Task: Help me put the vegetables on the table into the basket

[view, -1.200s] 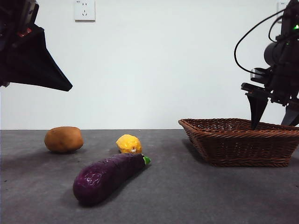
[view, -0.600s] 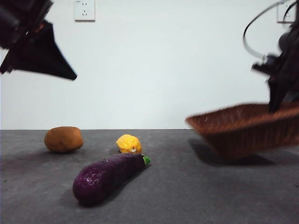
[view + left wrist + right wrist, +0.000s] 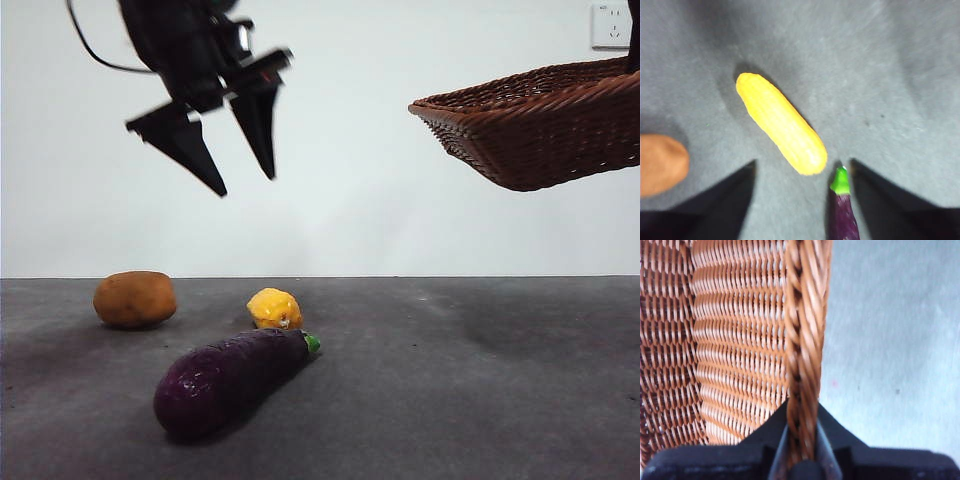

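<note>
Front view: my right end effector [image 3: 801,450] clenched basket [image 3: 540,125] rim, held aloft w/ all veg on surface [image 3: 450,400]; left end effector [image 3: 245,180] hung released above yellow vegetable [image 3: 781,123], prob. to grab it.

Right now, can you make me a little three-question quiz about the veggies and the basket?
1. True or false: the basket rests on the table.
2. Which vegetable lies nearest the front camera? A potato, B yellow vegetable, C eggplant
3. Fill in: the right gripper is shut on the basket's ____.

Key: 1 false, it hangs in the air. 2 C. 3 rim; the left gripper hovers open above the vegetables.
</note>
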`<state>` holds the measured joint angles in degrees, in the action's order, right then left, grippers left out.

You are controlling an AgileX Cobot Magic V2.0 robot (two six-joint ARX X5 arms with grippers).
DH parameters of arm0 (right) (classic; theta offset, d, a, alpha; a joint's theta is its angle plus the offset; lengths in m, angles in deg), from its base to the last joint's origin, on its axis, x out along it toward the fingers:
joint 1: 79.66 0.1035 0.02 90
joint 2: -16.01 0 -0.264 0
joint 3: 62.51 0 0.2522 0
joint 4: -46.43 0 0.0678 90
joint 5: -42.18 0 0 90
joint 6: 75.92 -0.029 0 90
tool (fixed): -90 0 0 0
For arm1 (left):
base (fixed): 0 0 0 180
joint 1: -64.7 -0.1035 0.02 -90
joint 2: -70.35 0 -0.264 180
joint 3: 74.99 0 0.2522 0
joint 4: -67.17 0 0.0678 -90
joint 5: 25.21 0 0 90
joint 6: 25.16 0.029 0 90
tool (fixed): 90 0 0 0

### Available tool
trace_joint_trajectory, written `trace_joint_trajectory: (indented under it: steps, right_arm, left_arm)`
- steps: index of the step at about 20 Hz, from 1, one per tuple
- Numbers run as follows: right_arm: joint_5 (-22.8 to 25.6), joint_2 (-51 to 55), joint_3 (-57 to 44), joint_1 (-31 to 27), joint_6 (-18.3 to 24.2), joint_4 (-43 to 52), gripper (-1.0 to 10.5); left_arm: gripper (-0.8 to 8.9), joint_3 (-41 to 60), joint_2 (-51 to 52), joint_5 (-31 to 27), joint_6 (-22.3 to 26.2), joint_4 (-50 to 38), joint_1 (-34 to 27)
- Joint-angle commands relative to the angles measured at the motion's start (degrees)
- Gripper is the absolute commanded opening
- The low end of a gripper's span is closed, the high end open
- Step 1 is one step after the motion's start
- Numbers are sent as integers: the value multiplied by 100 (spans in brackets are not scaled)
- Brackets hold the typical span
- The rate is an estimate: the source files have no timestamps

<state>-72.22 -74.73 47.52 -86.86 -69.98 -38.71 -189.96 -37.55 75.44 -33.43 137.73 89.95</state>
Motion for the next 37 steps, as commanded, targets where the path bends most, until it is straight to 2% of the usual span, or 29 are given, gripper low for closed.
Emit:
trace_joint_trajectory:
  steps: [1, 2, 9, 23, 24, 26, 28, 30, 35, 37]
  right_arm:
    - [-20, 101, 35, 0, 173, -7, -8]
    - [-7, 116, 35, 0, 181, -26, -8]
    - [-4, 125, 33, 0, 223, -48, -8]
    - [-7, 125, 33, 4, 225, -98, -8]
    - [-9, 125, 33, 4, 225, -111, -8]
    - [-9, 125, 31, 7, 225, -131, -8]
    - [-7, 125, 31, 4, 225, -214, -8]
    - [-7, 125, 31, 4, 225, -243, -8]
    - [-7, 125, 22, 13, 153, -227, -8]
    - [63, 122, 20, 94, -13, -240, -8]
  left_arm:
    - [438, -472, -566, -20, -238, 92, 9]
    - [512, -623, -774, -20, -363, 68, 7]
    - [512, -719, -1620, -170, -863, -33, 76]
    - [495, -719, -2100, -612, -844, 74, 398]
    - [411, -719, -2103, -623, -844, 37, 428]
    - [127, -719, -2103, -621, -817, 48, 446]
    - [5, -719, -2103, -619, -688, 94, 446]
    - [-9, -721, -2100, -610, -531, 103, 455]
    - [-9, -1226, -1515, 39, -28, 752, 393]
    - [-9, -1342, -1045, 315, 111, 809, 455]
